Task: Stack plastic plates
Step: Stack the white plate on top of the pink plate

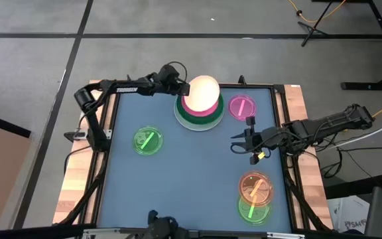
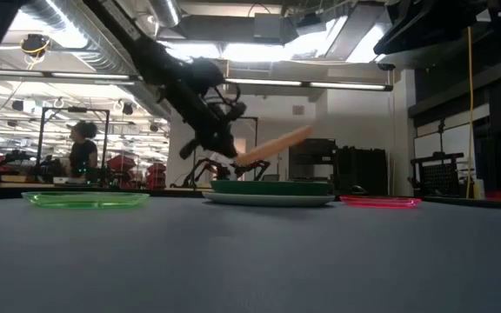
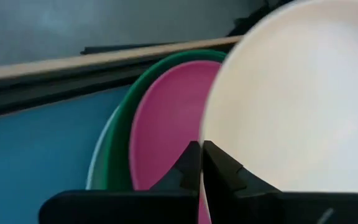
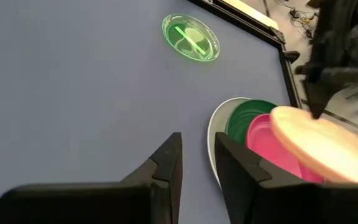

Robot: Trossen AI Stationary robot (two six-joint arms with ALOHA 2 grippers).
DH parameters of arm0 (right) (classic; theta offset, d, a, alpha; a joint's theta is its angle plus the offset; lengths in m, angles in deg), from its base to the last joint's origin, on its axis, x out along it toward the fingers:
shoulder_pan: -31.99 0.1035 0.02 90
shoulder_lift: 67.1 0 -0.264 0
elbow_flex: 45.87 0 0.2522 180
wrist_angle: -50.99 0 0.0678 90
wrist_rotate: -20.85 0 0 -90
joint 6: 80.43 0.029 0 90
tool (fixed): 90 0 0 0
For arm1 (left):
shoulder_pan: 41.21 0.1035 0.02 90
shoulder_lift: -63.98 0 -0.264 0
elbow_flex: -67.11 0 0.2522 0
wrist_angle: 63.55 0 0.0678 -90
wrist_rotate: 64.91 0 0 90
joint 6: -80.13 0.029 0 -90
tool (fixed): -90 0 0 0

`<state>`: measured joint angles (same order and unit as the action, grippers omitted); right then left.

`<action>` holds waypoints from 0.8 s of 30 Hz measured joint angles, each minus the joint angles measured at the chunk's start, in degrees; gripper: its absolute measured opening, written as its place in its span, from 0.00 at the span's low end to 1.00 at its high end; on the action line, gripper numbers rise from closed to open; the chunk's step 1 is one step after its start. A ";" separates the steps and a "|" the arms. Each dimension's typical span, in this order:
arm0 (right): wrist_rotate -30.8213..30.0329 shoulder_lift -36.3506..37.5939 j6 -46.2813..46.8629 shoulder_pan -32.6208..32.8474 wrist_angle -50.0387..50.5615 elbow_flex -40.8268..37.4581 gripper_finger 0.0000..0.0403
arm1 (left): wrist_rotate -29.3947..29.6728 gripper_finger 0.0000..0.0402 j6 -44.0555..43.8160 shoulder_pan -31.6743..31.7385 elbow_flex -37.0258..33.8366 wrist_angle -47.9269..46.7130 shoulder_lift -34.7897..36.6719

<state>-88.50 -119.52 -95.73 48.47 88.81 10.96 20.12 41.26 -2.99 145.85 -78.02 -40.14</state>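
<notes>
Now the left gripper (image 1: pixel 182 86) pinches the round cream plastic plate (image 1: pixel 201 93), tilted over the hot pink plate (image 1: pixel 192 106). Next, I'd judge: lower and release. Right gripper (image 1: pixel 239 143) waits, slightly parted.

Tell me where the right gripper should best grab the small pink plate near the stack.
Probably by its rim. The small pink plate lies flat on the table, too thin to grip elsewhere. The edge facing the right gripper looks free, while the stack and left gripper crowd the other side. Come down tilted from that free side.
</notes>
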 joint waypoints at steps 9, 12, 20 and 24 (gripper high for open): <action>-0.70 0.00 -0.01 0.01 0.03 0.00 0.21 | 1.39 0.00 -1.51 0.94 -0.03 1.60 -5.01; -0.72 0.00 -0.01 0.01 0.05 0.00 0.21 | 1.46 0.00 -1.51 0.72 -0.03 1.63 -5.49; -0.77 0.00 -0.01 0.01 0.06 0.00 0.21 | 4.43 0.00 -1.51 -0.02 -0.03 1.27 -5.54; -0.77 0.00 -0.03 0.01 0.05 0.00 0.21 | 4.72 0.00 -1.49 -0.79 -0.03 0.63 -5.53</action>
<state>-89.27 -119.52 -95.76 48.48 88.86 10.96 24.85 39.78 -3.78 145.82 -77.39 -45.66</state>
